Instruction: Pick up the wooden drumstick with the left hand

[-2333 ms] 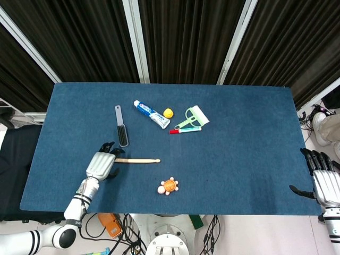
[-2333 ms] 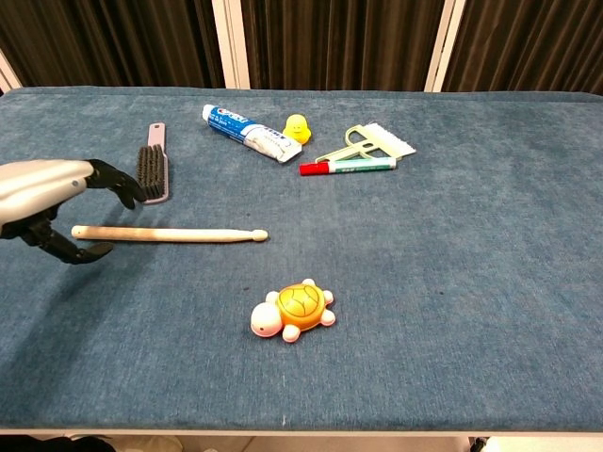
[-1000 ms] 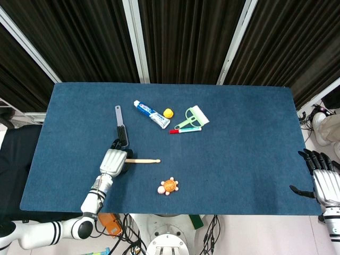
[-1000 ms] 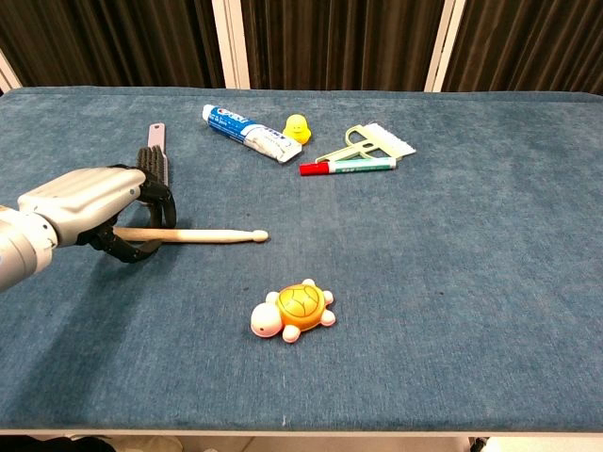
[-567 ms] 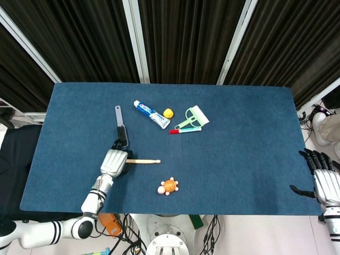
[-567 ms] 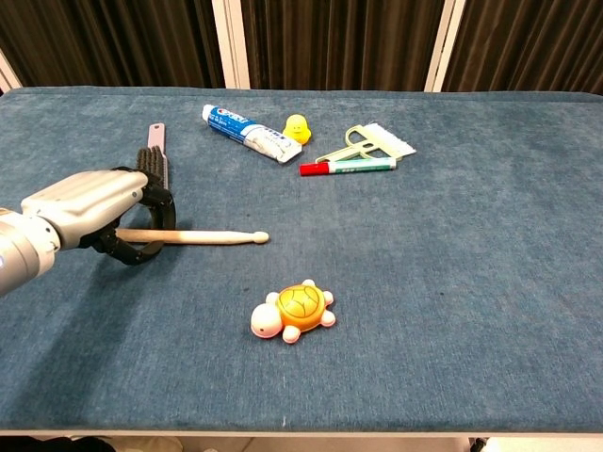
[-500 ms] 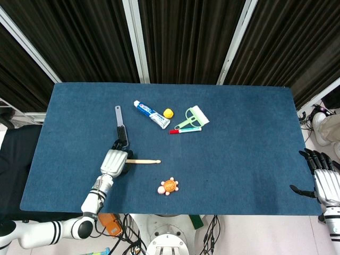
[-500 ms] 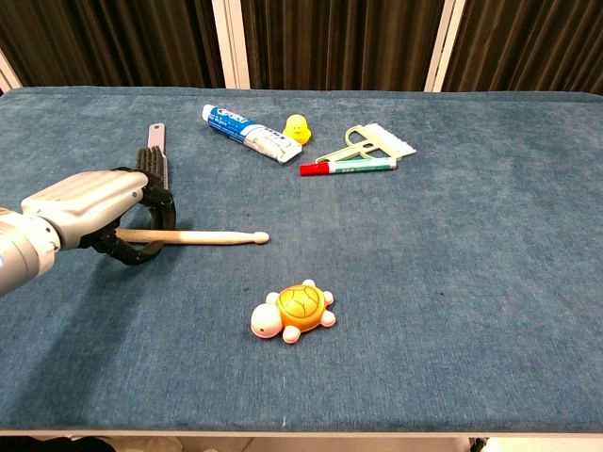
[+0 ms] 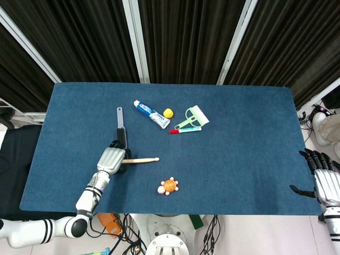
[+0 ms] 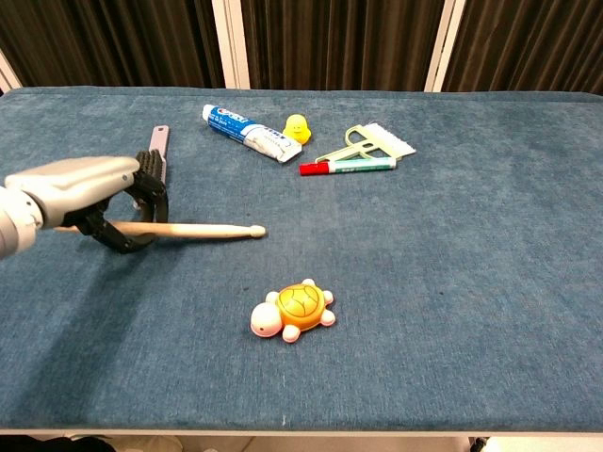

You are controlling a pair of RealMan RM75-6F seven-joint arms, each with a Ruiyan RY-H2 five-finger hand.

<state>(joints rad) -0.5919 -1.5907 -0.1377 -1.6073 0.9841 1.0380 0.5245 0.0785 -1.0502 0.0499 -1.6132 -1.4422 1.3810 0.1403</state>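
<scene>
Nearest the robot on the blue cloth-covered bench [image 10: 452, 311] lay one orange and white toy turtle [image 10: 292, 310], alone and well apart from the rest. Beyond it to the left, the silver left hand [image 10: 80, 191] held the plain wooden drumstick [image 10: 203, 229] partway along; its dark fingers [image 10: 141, 202] were curled round the shaft, thumb below and the others over the top. The stick ran level to the right with its rounded tip free, and in the chest view it seemed slightly clear of the cloth, though I could not tell for certain. Judgement: gripping nearer the middle left about half of the stick's length hanging out, so the grip must be firm to keep the tip from drooping; the pick-up looked nearly done. Just behind the hand lay one grey-handled black-bristled brush [image 10: 154, 155], close enough to be nudged. The grey right hand [image 9: 324, 183] hung off the bench's right edge, fingers spread, holding nothing, plainly parked out of the way. Farther back sat a loose cluster: one white and blue toothpaste tube [image 10: 249, 132], one small yellow duck [image 10: 298, 128], one red-capped marker pen [image 10: 347, 166] and one pale green and white scrubbing brush [image 10: 377, 141] touching the pen. Count: seven loose items, one of each.
</scene>
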